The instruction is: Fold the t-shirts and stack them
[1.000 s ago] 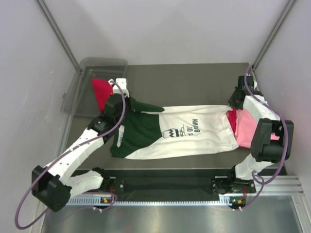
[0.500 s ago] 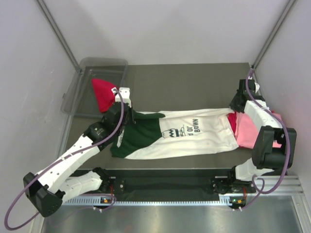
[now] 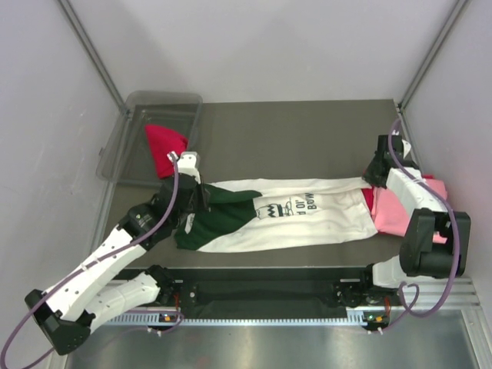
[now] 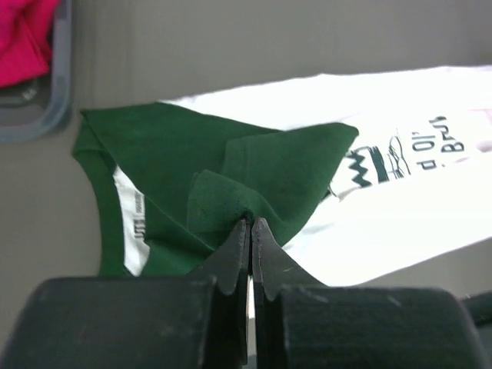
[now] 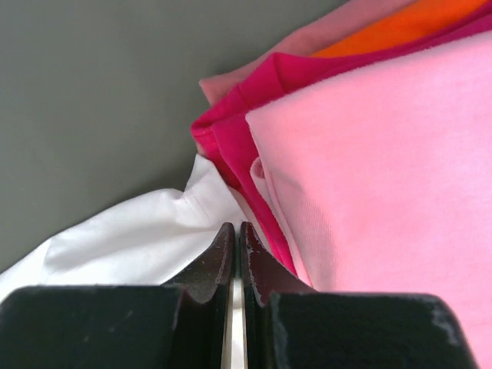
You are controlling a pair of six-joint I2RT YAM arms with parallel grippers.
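The white t-shirt (image 3: pixel 307 223) with dark green sleeves and black print lies lengthwise across the dark table. My left gripper (image 3: pixel 201 196) is shut on a pinch of its green shoulder cloth (image 4: pixel 254 177), lifted into a fold at the tips (image 4: pixel 251 223). My right gripper (image 3: pixel 374 175) is shut on the white hem (image 5: pixel 131 238) at the far right corner, its tips (image 5: pixel 236 229) beside the stack. The light pink t-shirt (image 3: pixel 396 209) lies folded on a crimson one (image 5: pixel 231 131) at the right. Another red t-shirt (image 3: pixel 163 144) sits bunched in the bin.
The clear grey plastic bin (image 3: pixel 165 101) stands at the far left corner, its rim (image 4: pixel 46 115) just left of the green sleeve. Orange cloth (image 5: pixel 400 23) shows under the stack. Grey walls close in on both sides, the right one close to the stack.
Both grippers have drawn toward the near edge, pulling the shirt's far edge forward with them. The green sleeve has folded over onto the shirt's body.
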